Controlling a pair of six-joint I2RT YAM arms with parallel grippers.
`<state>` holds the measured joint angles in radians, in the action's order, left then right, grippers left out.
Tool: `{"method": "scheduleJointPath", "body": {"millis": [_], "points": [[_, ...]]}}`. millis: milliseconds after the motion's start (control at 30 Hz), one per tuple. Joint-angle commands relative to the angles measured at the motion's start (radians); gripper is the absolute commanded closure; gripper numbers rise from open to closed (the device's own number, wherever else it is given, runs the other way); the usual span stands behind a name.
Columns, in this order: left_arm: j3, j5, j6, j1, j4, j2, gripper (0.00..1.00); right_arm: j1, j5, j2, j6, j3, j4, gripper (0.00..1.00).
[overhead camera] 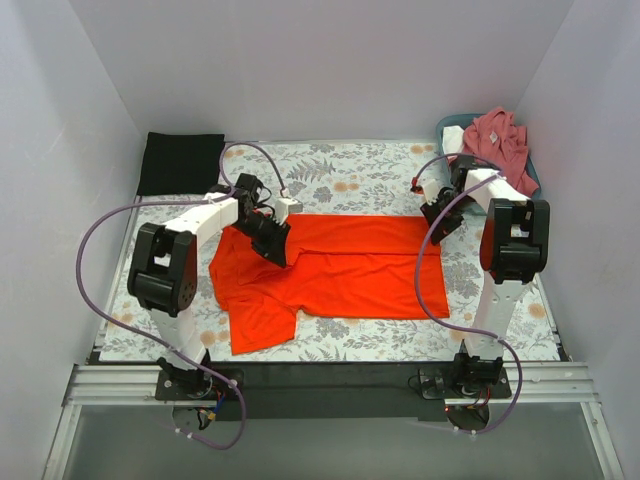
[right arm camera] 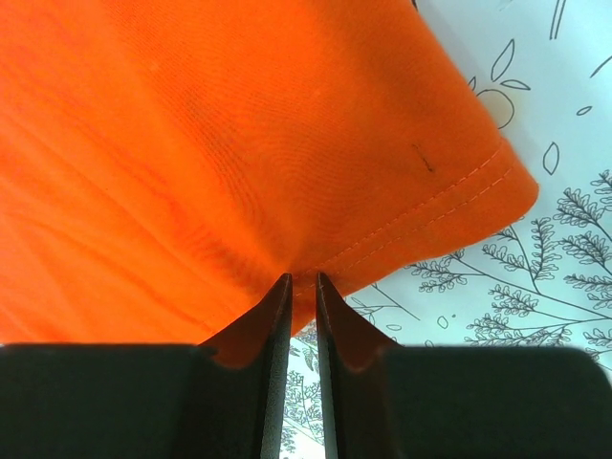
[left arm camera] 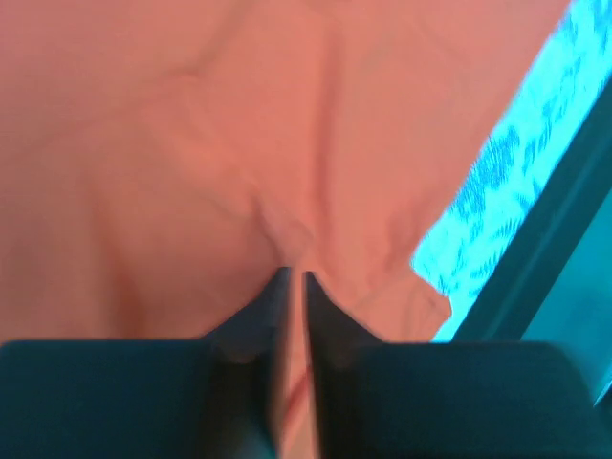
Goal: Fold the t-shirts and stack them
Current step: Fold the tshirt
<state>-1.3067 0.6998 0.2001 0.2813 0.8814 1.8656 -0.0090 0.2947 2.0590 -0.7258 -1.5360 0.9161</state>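
The orange shirt (overhead camera: 350, 270) lies spread across the middle of the cover (overhead camera: 340, 175), its length running left to right. One sleeve splays toward the cover's near-left part. A long crease runs along the shirt, so the far strip looks doubled over, though I cannot tell how many layers lie there.

The left gripper (overhead camera: 276, 252) is moving just above the cloth left of the cover's centre. In its wrist view the fingers (left arm camera: 256, 320) are close together over a ridge of orange cloth, with puckers beyond the tips. The right gripper (overhead camera: 432, 222) sits right of the cover's centre, at the shirt's far-right corner. Its fingers (right arm camera: 256, 330) are closed to a sliver on the stitched hem, and tension lines fan out from the pinch.

Two pinches on the shirt's far side would make sense. Held toward both ends, that side should stay straight when carried, so the fold lands even rather than sagging in the middle. The step in hand seems to be a lengthwise fold, and the task looks early.

The black shirt (overhead camera: 180, 163) lies folded at the cover's far-left corner, likely where the stack goes. The pink shirt (overhead camera: 497, 140) is heaped, unfolded, in the basket (overhead camera: 533, 178) at the cover's far-right corner.
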Motion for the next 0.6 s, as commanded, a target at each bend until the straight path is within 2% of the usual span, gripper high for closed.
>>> {"method": "scheduleJointPath", "body": {"millis": [0,100,167,200,233,300,400,500,567], "points": [[0.041,-0.023,-0.117,0.028,0.100,-0.101,0.81,0.001,0.020,-0.057,-0.001,-0.052,0.013,0.78],[0.028,-0.016,-0.116,0.007,0.078,-0.153,0.63,0.003,0.037,-0.053,0.020,-0.079,0.010,0.76],[-0.017,-0.005,-0.062,-0.069,0.038,-0.155,0.60,0.007,0.046,-0.037,0.055,-0.117,0.009,0.75],[-0.105,0.021,-0.023,-0.105,0.025,-0.116,0.58,0.007,0.046,-0.028,0.066,-0.136,0.006,0.75],[-0.149,0.015,0.007,-0.164,0.012,-0.088,0.58,0.007,0.041,-0.008,0.095,-0.153,0.003,0.75],[-0.242,-0.075,0.071,-0.192,-0.039,-0.010,0.58,0.039,0.029,0.032,0.139,-0.209,-0.003,0.75],[-0.270,-0.164,0.165,-0.200,-0.146,0.055,0.59,0.069,-0.003,0.068,0.175,-0.271,-0.014,0.75],[-0.336,-0.238,0.214,-0.218,-0.141,0.164,0.64,0.096,-0.049,0.115,0.198,-0.309,-0.017,0.75],[-0.326,-0.275,0.242,-0.234,-0.156,0.191,0.65,0.106,-0.084,0.138,0.204,-0.312,-0.026,0.75]]}}
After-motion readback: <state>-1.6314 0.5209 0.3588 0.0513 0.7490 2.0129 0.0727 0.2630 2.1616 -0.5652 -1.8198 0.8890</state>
